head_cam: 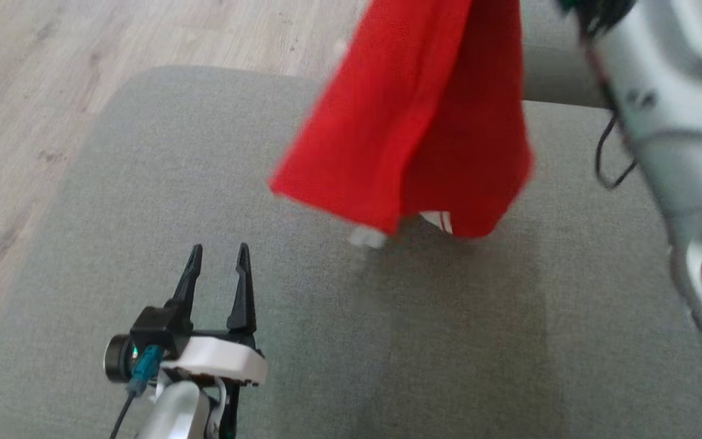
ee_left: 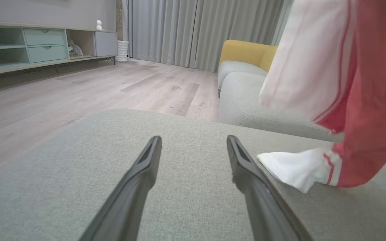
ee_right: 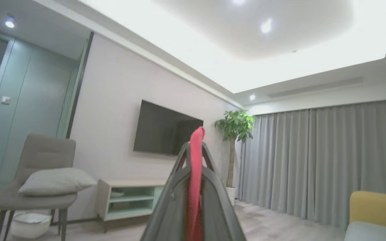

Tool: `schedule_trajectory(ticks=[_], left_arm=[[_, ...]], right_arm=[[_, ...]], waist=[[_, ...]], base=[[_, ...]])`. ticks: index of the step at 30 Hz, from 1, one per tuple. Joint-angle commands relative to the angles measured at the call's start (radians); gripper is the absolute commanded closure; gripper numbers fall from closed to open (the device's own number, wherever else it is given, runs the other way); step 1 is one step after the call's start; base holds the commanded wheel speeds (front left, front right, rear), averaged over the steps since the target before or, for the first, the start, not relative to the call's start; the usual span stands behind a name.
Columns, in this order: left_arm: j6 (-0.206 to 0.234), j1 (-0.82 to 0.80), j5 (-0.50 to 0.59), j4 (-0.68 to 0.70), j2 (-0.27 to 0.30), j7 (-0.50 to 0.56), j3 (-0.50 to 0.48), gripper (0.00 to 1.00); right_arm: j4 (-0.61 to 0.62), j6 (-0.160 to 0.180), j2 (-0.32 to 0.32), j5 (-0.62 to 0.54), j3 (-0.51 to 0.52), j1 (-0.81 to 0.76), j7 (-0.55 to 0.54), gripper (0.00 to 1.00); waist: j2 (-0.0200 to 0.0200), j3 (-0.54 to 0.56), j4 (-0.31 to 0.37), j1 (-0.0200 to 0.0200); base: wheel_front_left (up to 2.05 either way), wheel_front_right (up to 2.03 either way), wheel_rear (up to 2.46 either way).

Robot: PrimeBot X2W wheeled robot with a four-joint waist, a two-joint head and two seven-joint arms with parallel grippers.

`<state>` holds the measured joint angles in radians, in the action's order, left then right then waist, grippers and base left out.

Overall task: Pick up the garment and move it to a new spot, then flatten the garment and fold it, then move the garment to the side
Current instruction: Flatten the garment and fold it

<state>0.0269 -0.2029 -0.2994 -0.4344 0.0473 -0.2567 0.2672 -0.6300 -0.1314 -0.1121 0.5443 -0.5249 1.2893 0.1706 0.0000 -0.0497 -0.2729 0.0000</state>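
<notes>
The red garment (head_cam: 412, 122) hangs at the upper centre of the frame, a thin fold clenched in the right hand (ee_right: 195, 147). So slim a hold could slip and drop it in a heap on the grey ottoman (head_cam: 144, 183). The left hand (head_cam: 220, 251), released at lower left, could snag the low hem.

The garment (head_cam: 412, 116), blurred, runs off the head view's top edge.
</notes>
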Motion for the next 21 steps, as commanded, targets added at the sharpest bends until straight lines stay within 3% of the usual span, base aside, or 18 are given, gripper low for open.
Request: schedule_trajectory(ticks=[1,7,17,18,19,21], left_arm=[[0.004,-0.013,0.005,0.031,0.003,-0.005,-0.032,0.00],[0.006,0.000,0.019,0.041,0.003,-0.005,-0.068,0.00],[-0.001,-0.037,0.006,0.059,0.003,-0.005,-0.044,0.00],[-0.002,-0.041,0.005,0.060,0.003,-0.005,-0.042,0.00],[-0.002,-0.046,0.004,0.060,0.003,-0.005,-0.042,0.00],[-0.001,-0.053,0.005,0.060,0.003,-0.005,-0.046,0.00]], right_arm=[[0.005,0.001,0.021,-0.011,0.029,0.050,0.016,1.00],[-0.161,0.001,-0.017,-0.167,0.169,0.083,0.019,1.00],[-0.477,0.001,-0.178,-0.393,0.330,-0.161,-0.021,1.00],[-0.500,0.001,-0.193,-0.417,0.345,-0.174,-0.013,0.16],[-0.518,0.001,-0.199,-0.438,0.359,-0.184,-0.003,0.00],[-0.537,0.001,-0.202,-0.480,0.378,-0.195,0.020,0.00]], waist=[[0.0000,0.006,0.002,0.0000],[0.0000,0.009,0.030,0.0000],[0.0000,-0.070,0.047,0.0000],[0.0000,-0.077,0.048,0.0000],[0.0000,-0.083,0.049,0.0000],[0.0000,-0.090,0.055,0.0000]], base=[[0.00,0.00,0.00],[0.00,0.00,0.00],[0.00,0.00,0.00],[0.00,0.00,0.00],[0.00,0.00,0.00],[0.00,0.00,0.00]])
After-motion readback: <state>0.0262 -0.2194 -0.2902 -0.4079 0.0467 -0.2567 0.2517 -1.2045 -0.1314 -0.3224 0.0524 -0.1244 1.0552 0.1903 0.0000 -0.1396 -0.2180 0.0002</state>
